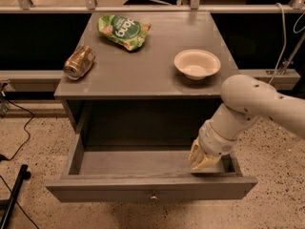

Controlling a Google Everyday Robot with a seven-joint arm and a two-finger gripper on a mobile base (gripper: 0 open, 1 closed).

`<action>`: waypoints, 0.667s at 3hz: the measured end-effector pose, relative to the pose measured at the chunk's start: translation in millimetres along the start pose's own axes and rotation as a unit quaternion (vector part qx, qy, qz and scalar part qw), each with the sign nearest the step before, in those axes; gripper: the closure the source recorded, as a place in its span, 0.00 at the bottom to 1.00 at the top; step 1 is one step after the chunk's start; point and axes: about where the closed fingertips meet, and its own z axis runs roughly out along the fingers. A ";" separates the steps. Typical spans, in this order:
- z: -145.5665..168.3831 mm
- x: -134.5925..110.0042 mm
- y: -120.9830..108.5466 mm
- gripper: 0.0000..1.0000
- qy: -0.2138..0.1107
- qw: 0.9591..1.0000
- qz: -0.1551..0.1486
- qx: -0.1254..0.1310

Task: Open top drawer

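Closed cream gripper (206, 160) inside wide grey wooden top drawer (105, 193), at right front corner; drawer pulled well out.

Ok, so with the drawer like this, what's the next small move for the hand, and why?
Probably lift the hand straight up and out. The top drawer already stands well out of the cabinet, its grey interior showing, and the hand sits inside it, just behind the front panel. Further pulling seems to gain little.
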 end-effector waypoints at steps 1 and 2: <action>-29.1 -7.1 9.6 1.00 -0.020 0.997 0.003 0.075; -32.3 -1.6 6.0 0.80 -0.019 0.996 0.010 0.090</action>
